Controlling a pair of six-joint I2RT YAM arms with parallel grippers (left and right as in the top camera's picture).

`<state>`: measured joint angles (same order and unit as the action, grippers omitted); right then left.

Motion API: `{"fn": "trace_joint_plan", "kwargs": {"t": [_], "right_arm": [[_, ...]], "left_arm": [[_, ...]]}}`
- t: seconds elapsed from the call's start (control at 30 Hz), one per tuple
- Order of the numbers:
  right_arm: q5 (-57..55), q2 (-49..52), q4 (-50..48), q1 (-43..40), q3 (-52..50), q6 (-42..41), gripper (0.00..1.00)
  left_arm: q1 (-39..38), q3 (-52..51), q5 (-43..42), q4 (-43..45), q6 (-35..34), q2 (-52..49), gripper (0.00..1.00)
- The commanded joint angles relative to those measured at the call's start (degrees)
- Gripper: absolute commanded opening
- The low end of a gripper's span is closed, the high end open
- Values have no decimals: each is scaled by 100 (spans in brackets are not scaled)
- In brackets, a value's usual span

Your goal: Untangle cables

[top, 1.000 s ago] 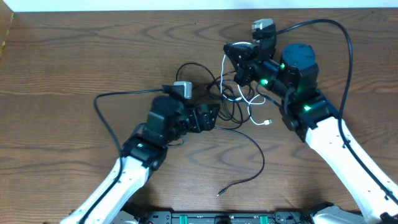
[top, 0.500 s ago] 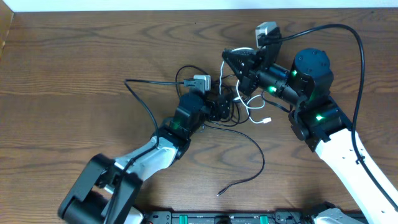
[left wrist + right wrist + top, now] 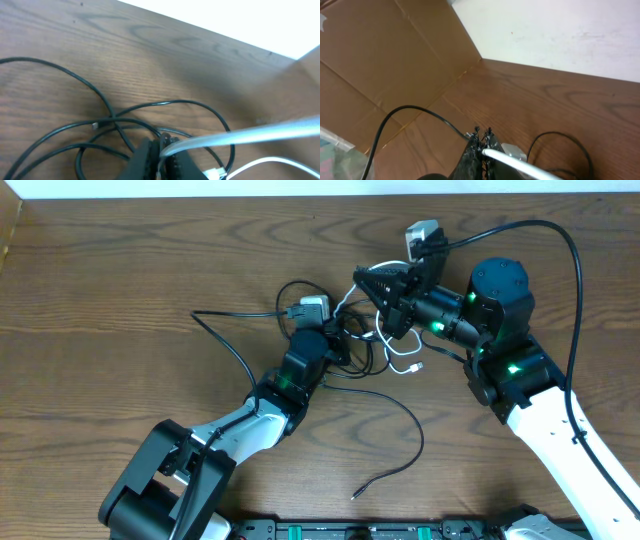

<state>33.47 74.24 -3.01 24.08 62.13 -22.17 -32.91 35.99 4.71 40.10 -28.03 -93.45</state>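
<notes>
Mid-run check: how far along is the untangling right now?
Done: nothing fully separated; the black cables cross in a knot mid-table. In hand: the left gripper and right gripper are each shut on the white cable. To do: drawing it out, then parting the black ones.

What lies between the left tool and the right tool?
In the overhead view, the white cable runs from the right tool to the left tool, across loops of black cables.
</notes>
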Motion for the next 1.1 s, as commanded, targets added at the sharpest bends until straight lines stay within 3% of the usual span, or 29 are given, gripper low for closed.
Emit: {"fn": "trace_joint_plan", "kwargs": {"t": [0.0, 0.2, 0.37, 0.5, 0.6, 0.8, 0.97, 1.07], "right_arm": [[76, -52, 81, 2, 55, -48, 1], [-1637, -33, 1161, -28, 55, 516, 2], [-2798, 133, 2203, -28, 55, 507, 37], [-2500, 374, 2789, 33, 52, 448, 47], [-2494, 680, 3268, 129, 52, -155, 55], [-2168, 1510, 3362, 382, 48, -1172, 55], [-1283, 1976, 3259, 516, 48, -1281, 58], [-1217, 2229, 3305, 605, 44, -1790, 59]], "left_arm": [[7, 61, 415, -15, 85, -9, 8], [9, 61, 822, -164, 476, 332, 8], [9, 61, 826, -931, 492, 1008, 8], [9, 61, 846, -1635, 490, 1335, 8], [9, 61, 844, -2059, 420, 1340, 8], [9, 61, 841, -2830, -748, 1331, 8], [9, 61, 844, -2848, -1759, 1353, 8], [9, 61, 841, -2848, -2339, 1353, 8]]}}
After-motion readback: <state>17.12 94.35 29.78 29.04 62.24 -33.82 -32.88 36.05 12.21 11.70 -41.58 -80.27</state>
